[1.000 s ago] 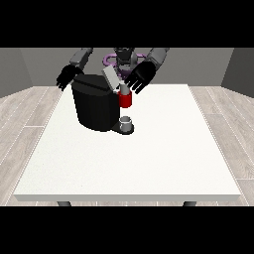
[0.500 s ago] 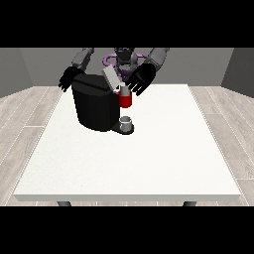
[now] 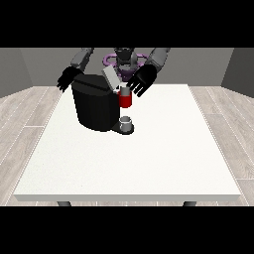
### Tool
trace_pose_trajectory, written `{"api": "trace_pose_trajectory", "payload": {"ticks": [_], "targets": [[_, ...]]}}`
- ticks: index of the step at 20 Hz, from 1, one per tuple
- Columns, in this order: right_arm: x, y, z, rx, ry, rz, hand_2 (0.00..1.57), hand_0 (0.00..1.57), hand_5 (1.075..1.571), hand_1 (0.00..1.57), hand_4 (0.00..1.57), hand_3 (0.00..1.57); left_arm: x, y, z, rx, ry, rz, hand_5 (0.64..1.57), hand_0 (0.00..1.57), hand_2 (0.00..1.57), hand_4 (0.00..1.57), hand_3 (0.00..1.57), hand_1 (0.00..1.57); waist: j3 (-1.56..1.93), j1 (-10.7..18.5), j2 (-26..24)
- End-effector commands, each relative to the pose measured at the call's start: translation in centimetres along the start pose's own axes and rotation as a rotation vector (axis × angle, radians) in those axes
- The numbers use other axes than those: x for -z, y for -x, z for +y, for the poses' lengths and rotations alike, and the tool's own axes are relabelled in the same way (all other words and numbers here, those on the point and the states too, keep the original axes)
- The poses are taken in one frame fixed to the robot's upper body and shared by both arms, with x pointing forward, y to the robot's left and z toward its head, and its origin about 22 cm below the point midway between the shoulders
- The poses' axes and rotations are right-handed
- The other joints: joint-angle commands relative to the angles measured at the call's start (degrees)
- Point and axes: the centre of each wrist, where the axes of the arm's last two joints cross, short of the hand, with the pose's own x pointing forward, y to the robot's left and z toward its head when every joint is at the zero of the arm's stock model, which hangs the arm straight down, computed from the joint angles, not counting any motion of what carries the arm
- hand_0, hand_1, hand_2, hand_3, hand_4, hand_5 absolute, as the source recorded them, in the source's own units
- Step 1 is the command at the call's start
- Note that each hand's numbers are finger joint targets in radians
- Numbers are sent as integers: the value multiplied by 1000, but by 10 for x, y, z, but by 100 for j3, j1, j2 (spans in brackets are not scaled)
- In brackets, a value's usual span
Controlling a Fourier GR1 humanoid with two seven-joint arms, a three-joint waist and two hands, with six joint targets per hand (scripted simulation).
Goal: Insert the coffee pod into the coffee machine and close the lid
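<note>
Here, I saw the black coffee machine (image 3: 96, 106) standing in the upper left of the white table (image 3: 149, 158), its grey lid (image 3: 111, 78) tilted up. The hand at the view's right (image 3: 141, 81) hovered with fingers spread, holding nothing, just above the machine's red front part (image 3: 125, 100); I couldn't make out the pod itself. The hand at the view's left (image 3: 67, 79) hung open behind the machine.

In the upper left of the frame you see the black coffee machine (image 3: 96, 106) standing on the white table (image 3: 149, 158), its grey lid (image 3: 111, 78) tilted up. Its red front part (image 3: 125, 100) sits above a small grey cup (image 3: 126, 122). The hand at the view's right (image 3: 142, 81) hovers just beside the lid with fingers spread. The hand at the view's left (image 3: 68, 78) hangs behind the machine, fingers relaxed.
</note>
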Motion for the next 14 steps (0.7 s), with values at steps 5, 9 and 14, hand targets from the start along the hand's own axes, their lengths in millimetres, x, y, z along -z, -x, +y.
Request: {"api": "trace_pose_trajectory", "payload": {"ticks": [5,9,14], "targets": [[3,-11,12,-6,-28,-30,0,0,1571,0,364,0,-1,4,9,46,-50,5,1571,1105,1151,413,980,1105,-9,-157,263],[0,-2,-1,4,1,2,0,0,1571,0,335,0,-5,10,11,67,-30,-6,1571,1051,1118,365,953,1051,-7,-36,188],[4,-9,12,-22,-1,-35,0,0,1571,0,431,0,-1,-1,33,79,-48,-15,1571,1066,1115,371,928,1066,-7,-101,261]]}}
